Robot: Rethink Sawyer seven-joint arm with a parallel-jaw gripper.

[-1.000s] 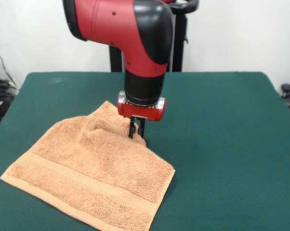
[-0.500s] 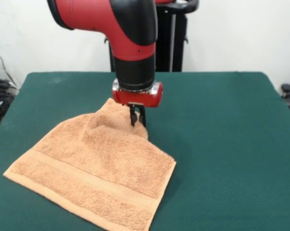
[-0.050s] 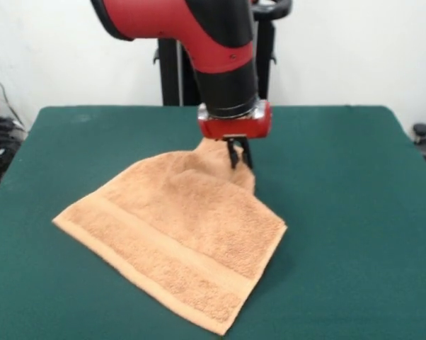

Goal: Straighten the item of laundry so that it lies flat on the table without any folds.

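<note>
Big green tabletop (image 3: 340, 212), much wider than the cloth on it. Red and black arm (image 3: 220, 49) reaching down from above. Orange towel (image 3: 177, 234) spread across the left and middle of the tabletop, mostly flat, with its far corner pulled up into a small peak. Woven band running near the front hem. Little black pincer (image 3: 239, 157) pinched shut on that lifted far corner.

Soft, light and floppy, so likely to sag and drag along the felt, not slide as one stiff sheet. Fuzzy, so not slippery. Nothing to break. Best held at a corner or hem, as now, and pulled gently outward to smooth the bump.
</note>
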